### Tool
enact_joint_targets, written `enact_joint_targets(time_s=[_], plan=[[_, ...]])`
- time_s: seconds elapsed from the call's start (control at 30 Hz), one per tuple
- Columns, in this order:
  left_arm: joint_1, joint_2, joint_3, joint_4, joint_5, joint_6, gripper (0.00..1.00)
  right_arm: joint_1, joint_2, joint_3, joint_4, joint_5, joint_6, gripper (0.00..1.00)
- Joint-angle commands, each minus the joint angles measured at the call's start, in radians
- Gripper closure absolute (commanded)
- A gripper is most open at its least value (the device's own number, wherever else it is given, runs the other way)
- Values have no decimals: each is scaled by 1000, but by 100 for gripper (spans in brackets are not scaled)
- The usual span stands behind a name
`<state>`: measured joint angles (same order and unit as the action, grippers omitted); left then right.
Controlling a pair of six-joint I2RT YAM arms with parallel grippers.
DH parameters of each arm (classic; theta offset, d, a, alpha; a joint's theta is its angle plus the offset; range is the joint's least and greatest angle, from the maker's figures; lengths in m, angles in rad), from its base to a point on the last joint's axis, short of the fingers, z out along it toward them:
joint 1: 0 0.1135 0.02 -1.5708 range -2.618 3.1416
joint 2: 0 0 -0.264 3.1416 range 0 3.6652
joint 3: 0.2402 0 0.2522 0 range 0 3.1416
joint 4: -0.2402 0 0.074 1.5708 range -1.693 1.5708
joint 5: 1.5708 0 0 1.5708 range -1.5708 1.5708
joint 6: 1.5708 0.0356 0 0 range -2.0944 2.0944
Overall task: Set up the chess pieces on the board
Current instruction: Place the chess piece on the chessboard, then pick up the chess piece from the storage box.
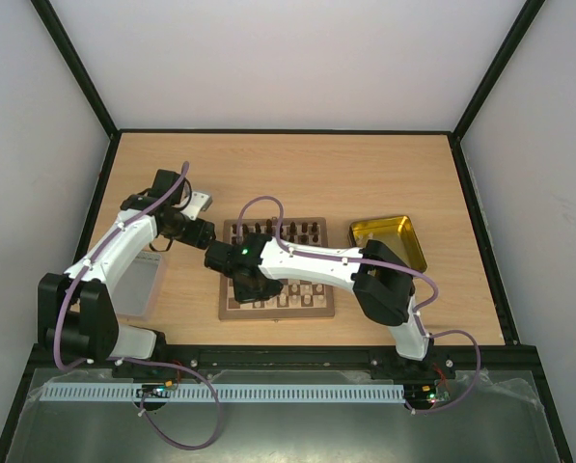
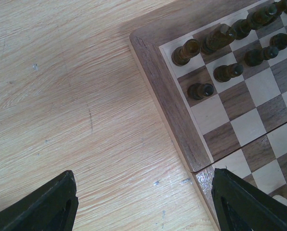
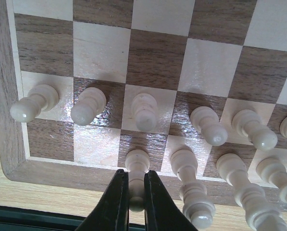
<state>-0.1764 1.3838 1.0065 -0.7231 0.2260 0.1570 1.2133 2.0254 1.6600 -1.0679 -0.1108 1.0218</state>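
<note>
I reckon this is close to the end. On the chessboard (image 1: 297, 314) the far side is lined with the dark pieces (image 2: 218, 38). The left wrist view shows that corner filled, with a back rank and a row of pawns in front of it. Further along, the top view is partly hidden by the right arm and its cable, so I cannot vouch for every square.

On the near side the cream pawns (image 3: 88, 106) stand in a row from the corner file onward, as far as the picture reaches. Behind them the cream back rank (image 3: 191, 187) is filling in.

The right gripper (image 3: 136, 175) has its jaws pinched tight on the upper part of a slender cream piece (image 3: 136, 161), over the third square from the near-left corner. I cannot tell whether its foot is down on the wood yet.

The two back-rank squares between that piece and the corner are bare, so at least two cream pieces are left to place there once this one is let go. I cannot say what lies beyond the right edge of that view.

The left gripper (image 2: 144, 175) hangs over the table (image 2: 61, 96) just off the board's far-left corner, jaws wide apart and holding nothing.

I cannot make out any loose pieces, nor what is in the yellow tray (image 1: 389, 241) to the right of the board.
</note>
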Motion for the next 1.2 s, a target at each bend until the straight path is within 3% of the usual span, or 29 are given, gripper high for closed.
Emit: enact_joint_targets(time_s=[0.0, 0.3, 0.87, 1.07, 1.17], plan=[[-6, 0, -11, -6, 9, 7, 23, 8, 19, 21, -29, 29, 8, 92], [-6, 0, -11, -4, 10, 7, 23, 8, 21, 27, -31, 33, 9, 81], [-6, 3, -11, -7, 13, 9, 23, -13, 9, 81, -85, 103, 16, 80], [-6, 10, -10, -9, 13, 9, 23, -139, -96, 67, -117, 164, 8, 79], [-6, 14, -9, -9, 11, 9, 23, -274, -206, -14, -120, 192, -22, 67]])
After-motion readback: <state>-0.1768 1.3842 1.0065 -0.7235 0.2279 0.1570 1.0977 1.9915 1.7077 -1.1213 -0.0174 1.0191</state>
